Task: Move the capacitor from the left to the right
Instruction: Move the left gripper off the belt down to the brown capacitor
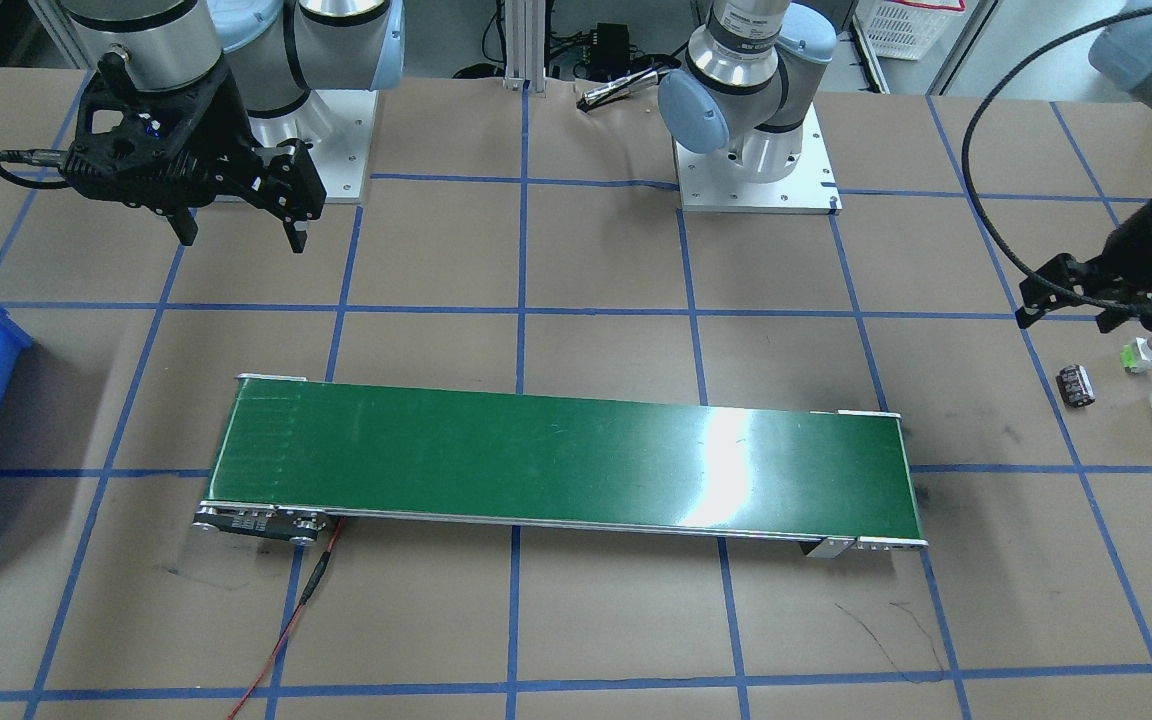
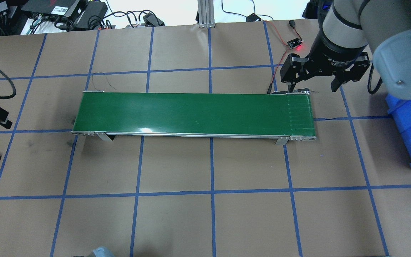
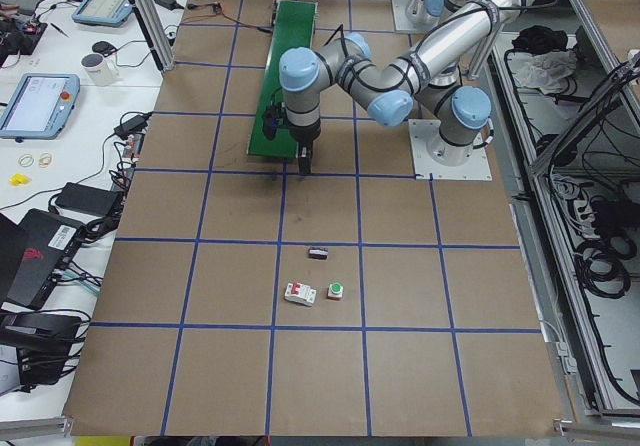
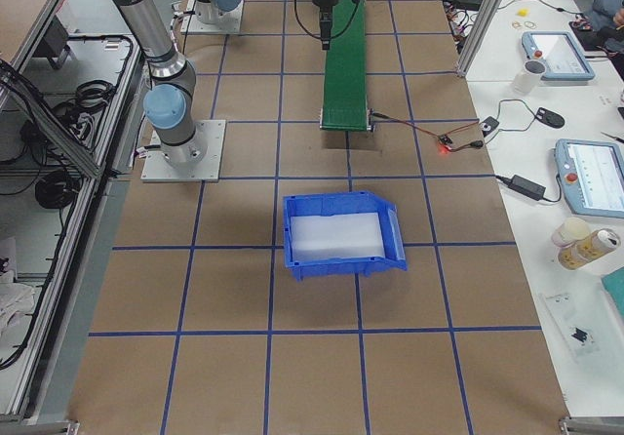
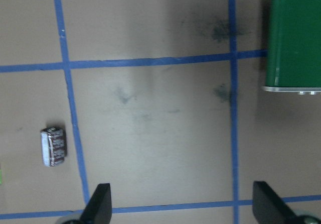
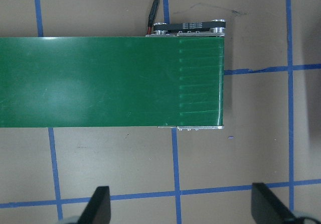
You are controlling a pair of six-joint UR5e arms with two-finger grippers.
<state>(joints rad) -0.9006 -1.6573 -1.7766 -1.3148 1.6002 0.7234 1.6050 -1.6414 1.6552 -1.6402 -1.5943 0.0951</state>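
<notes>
Two grippers open, empty: left gripper hovers near capacitor, approach step, must centre and descend; right gripper by belt.

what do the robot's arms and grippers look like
The left arm and right arm are silver-grey tubes with pale blue round joint caps. The left gripper and right gripper are black and angular, each with two slim fingers. A black cable loops beside the left arm. A black band on the right wrist bears white print, too small to read.
</notes>
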